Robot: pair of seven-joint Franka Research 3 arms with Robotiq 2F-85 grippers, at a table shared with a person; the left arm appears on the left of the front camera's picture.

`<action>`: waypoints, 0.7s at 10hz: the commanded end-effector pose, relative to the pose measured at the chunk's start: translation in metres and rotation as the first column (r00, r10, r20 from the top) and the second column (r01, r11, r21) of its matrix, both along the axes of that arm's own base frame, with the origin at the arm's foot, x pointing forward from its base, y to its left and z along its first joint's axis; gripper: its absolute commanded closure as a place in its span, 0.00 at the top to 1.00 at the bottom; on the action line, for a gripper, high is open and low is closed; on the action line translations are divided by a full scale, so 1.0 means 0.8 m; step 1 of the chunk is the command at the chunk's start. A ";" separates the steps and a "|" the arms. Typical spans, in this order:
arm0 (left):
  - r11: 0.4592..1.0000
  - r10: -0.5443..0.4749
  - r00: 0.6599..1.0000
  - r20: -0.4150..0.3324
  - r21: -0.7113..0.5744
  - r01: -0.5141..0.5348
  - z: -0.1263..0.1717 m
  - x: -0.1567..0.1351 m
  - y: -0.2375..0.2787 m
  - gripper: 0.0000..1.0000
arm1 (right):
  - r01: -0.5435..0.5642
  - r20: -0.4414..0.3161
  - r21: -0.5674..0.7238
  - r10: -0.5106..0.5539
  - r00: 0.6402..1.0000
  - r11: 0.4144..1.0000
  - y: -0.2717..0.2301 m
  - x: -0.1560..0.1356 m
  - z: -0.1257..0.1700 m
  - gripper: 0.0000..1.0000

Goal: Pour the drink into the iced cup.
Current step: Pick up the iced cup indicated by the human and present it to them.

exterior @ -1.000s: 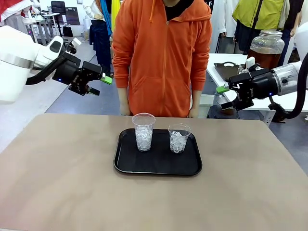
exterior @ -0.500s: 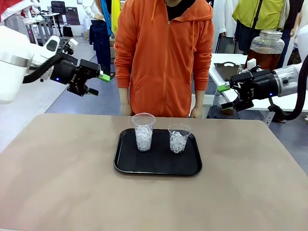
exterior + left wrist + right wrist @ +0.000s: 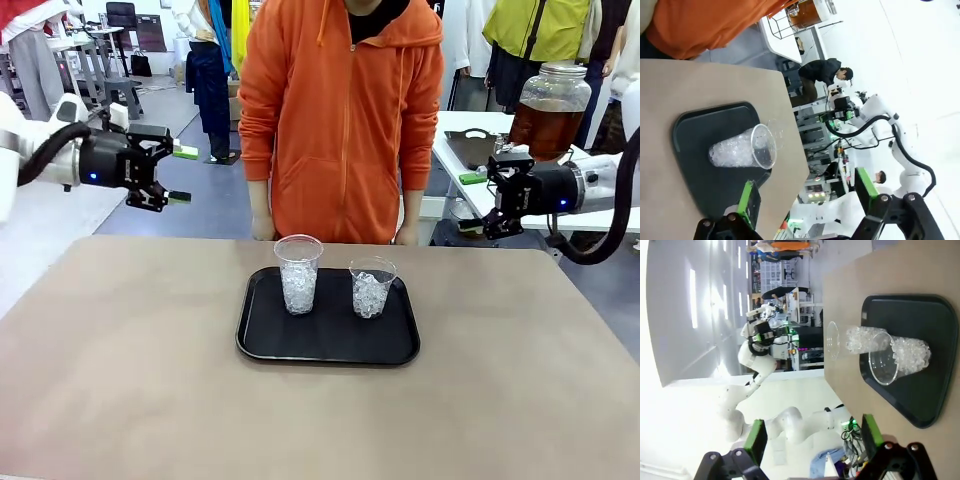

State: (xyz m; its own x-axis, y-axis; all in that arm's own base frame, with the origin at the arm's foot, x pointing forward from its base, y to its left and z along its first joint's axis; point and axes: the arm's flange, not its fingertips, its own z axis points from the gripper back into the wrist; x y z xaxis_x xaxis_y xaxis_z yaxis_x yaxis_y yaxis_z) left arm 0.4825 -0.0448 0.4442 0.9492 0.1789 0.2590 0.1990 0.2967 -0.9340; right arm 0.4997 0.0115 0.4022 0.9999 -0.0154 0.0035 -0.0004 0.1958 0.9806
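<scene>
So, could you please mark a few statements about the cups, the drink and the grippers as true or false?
1. The taller cup and the shorter cup on the black tray both hold ice. True.
2. The left gripper is shut on a cup. False: it is open and empty, raised at the robot's left.
3. The taller cup stands on the robot's right. False: it stands to the robot's left of the shorter cup.
4. The right gripper is open and holds nothing. True.
5. The cups contain amber drink. False: they hold only ice; the amber drink is in a glass jar on the far white table.
</scene>
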 end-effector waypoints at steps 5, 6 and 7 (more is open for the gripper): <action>0.993 -0.089 0.995 -0.045 -0.079 0.085 -0.072 0.035 -0.018 1.00 | 0.061 -0.043 0.098 -0.057 0.997 0.993 -0.009 0.030 -0.056 1.00; 0.987 -0.133 0.988 -0.075 -0.106 0.125 -0.077 0.040 -0.018 1.00 | 0.056 -0.019 0.095 -0.054 0.998 0.994 -0.009 0.032 -0.060 1.00; 0.986 -0.139 0.986 -0.096 -0.110 0.129 -0.080 0.043 -0.019 1.00 | 0.055 -0.015 0.089 -0.054 0.998 0.994 -0.009 0.033 -0.062 1.00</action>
